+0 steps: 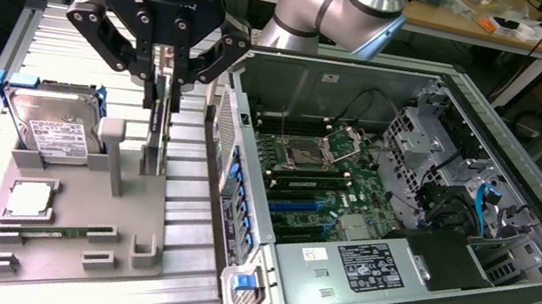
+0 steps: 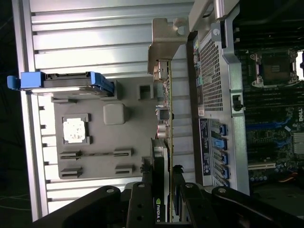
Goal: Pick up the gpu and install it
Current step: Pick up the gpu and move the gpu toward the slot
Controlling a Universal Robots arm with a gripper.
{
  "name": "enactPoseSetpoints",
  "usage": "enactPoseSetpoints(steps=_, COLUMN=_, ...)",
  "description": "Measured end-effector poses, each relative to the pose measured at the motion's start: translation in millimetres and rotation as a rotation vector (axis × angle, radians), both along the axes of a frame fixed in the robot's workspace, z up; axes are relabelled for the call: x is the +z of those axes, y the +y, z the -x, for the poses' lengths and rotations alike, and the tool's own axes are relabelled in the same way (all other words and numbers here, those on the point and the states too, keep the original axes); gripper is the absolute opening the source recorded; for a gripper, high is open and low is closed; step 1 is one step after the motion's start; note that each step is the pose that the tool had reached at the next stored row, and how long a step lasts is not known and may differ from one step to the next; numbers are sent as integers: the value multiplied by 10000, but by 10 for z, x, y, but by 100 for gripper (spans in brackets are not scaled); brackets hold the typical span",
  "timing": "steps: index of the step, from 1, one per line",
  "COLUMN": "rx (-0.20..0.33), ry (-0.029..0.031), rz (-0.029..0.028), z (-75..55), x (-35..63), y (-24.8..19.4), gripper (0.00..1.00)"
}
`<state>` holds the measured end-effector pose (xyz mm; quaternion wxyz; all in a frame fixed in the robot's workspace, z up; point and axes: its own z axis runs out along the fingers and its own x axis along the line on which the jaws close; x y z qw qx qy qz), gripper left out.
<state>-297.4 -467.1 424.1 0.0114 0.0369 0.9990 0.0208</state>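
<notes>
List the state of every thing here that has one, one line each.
Graphics card: standing on edge in the grey tray, gripped.
Gripper: jaws closed on the graphics card's upper edge.
Hard drive: propped at a tilt in its tray slot.
Processor chip: lying flat in its tray recess.
Memory stick: sitting in its tray slot.
Computer case: side open, board exposed.

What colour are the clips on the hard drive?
Blue. The clips on the hard drive show best in the wrist view.
</notes>
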Motion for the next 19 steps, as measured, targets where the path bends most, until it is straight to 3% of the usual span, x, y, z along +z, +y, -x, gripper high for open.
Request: enactPoseSetpoints(steps=19, rx=4, ry=-1, rz=0, z=-63, x=0, y=0, gripper=27)
